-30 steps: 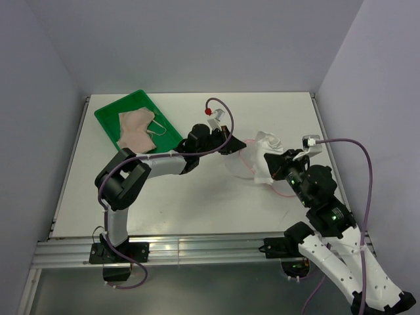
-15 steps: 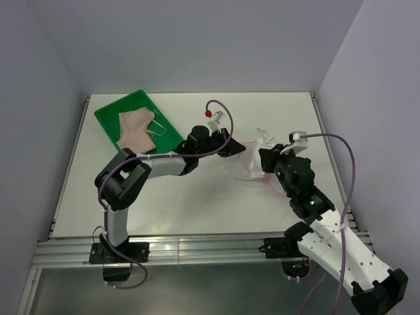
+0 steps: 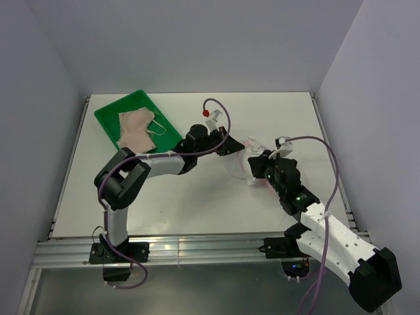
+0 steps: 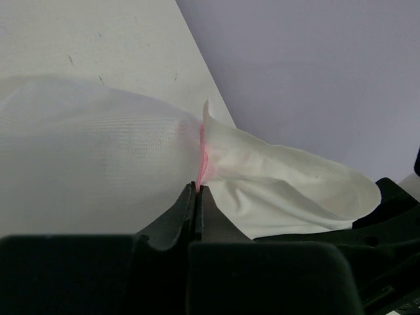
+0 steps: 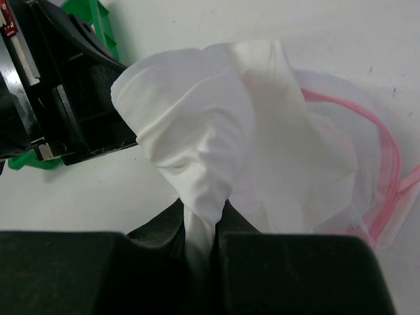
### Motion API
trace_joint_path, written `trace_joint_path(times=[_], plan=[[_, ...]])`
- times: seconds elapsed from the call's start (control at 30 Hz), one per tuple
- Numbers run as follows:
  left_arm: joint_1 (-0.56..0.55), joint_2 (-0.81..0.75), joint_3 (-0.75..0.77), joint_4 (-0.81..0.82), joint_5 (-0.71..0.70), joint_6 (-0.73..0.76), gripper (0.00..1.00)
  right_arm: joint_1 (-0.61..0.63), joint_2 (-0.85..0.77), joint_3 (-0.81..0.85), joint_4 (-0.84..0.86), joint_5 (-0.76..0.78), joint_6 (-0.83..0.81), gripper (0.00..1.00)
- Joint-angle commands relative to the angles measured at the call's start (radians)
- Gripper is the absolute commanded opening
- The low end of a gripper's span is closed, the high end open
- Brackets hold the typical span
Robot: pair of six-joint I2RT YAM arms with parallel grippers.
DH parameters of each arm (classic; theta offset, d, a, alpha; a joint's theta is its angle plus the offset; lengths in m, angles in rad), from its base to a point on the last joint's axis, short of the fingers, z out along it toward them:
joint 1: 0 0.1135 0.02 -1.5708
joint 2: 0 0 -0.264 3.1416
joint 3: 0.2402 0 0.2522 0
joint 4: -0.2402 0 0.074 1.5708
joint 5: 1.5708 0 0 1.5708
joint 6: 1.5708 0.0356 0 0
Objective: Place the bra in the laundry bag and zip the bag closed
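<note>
The laundry bag [image 3: 235, 168] is a white mesh pouch with pink edging, lying mid-table. My left gripper [image 3: 229, 146] is shut on its pink rim [image 4: 202, 152], with the mesh [image 4: 85, 151] spread to the left. My right gripper [image 3: 257, 164] is shut on a whitish bra [image 5: 197, 125], a bunched soft cloth held at the bag's mouth against the pink zip [image 5: 388, 164]. The same cloth [image 4: 282, 190] lies just past the rim in the left wrist view. How far it sits inside the bag I cannot tell.
A green tray [image 3: 109, 115] stands at the back left and holds peach-beige garments [image 3: 134, 130] with thin straps. The left gripper's black body [image 5: 72, 105] is close to the held cloth. Walls enclose the table on three sides.
My right gripper has moved left with the whitish bra, from the right of the bag up to its mouth. The left gripper has kept its grip on the rim.
</note>
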Motion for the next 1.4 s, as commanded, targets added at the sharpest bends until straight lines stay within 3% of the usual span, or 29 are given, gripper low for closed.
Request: trace_joint_path(times=[0.0, 0.2, 0.33, 0.4, 0.5, 0.7, 0.9, 1.13, 1.37], plan=[[0.002, -0.054, 0.025, 0.065, 0.003, -0.009, 0.0, -0.012, 0.03, -0.003, 0.067, -0.074, 0.014, 0.0], [0.002, -0.082, 0.022, 0.044, -0.023, 0.017, 0.0, -0.015, 0.061, -0.006, 0.014, -0.13, 0.032, 0.0], [0.002, -0.072, 0.027, 0.026, -0.022, 0.021, 0.0, -0.014, -0.128, -0.087, 0.053, -0.118, 0.02, 0.0], [0.002, -0.065, 0.03, 0.026, -0.024, 0.018, 0.0, -0.015, -0.185, -0.059, -0.02, -0.107, 0.009, 0.0], [0.002, -0.059, 0.043, 0.036, -0.017, 0.011, 0.0, -0.014, -0.128, -0.011, -0.105, -0.163, -0.017, 0.0], [-0.002, -0.074, 0.031, 0.049, 0.013, 0.007, 0.0, -0.031, 0.04, 0.047, -0.109, -0.18, -0.034, 0.0], [-0.024, -0.126, -0.047, 0.067, 0.035, -0.003, 0.0, -0.041, 0.152, 0.086, 0.018, -0.102, 0.008, 0.0], [-0.041, -0.166, -0.072, 0.081, 0.036, 0.018, 0.0, -0.043, 0.396, 0.113, 0.122, -0.15, 0.066, 0.0], [-0.062, -0.158, -0.093, 0.065, 0.021, 0.003, 0.0, -0.044, 0.338, 0.141, 0.093, 0.01, 0.121, 0.0]])
